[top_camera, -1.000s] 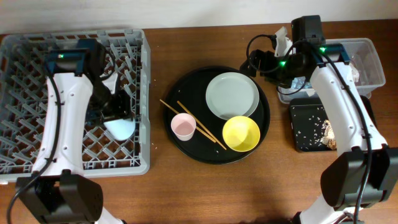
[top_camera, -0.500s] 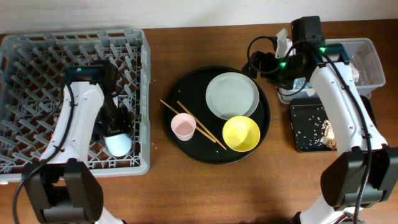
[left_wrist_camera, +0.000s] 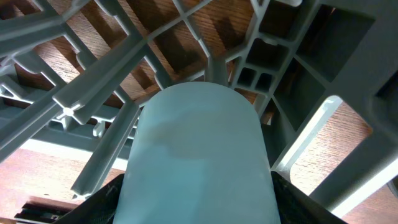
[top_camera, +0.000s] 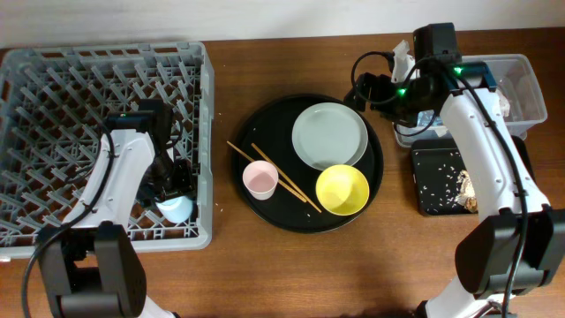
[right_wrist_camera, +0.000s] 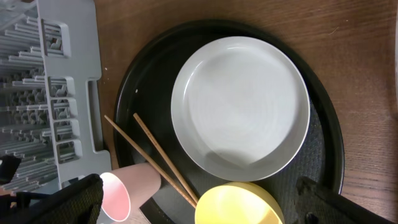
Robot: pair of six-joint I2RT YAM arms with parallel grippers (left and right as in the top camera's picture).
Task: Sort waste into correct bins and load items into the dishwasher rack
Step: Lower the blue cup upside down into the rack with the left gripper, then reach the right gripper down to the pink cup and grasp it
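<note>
My left gripper (top_camera: 173,189) is opening around a light blue cup (top_camera: 177,208) low among the tines at the front right of the grey dishwasher rack (top_camera: 204,106). In the left wrist view the cup (left_wrist_camera: 199,149) fills the space between my fingers (left_wrist_camera: 93,205). My right gripper (top_camera: 369,88) is open and empty over the far right edge of the black tray (top_camera: 265,132). The tray holds a pale grey plate (right_wrist_camera: 239,102), a yellow bowl (right_wrist_camera: 239,205), a pink cup (right_wrist_camera: 124,190) standing upright and two chopsticks (right_wrist_camera: 155,155).
A clear bin (top_camera: 523,88) with waste stands at the far right. A black square bin (top_camera: 437,181) with scattered scraps sits in front of it. The rack's tines (left_wrist_camera: 93,93) crowd closely around the blue cup.
My left arm has carried the blue cup toward the front of the rack and lowered it among the tines. The right arm has not moved.
</note>
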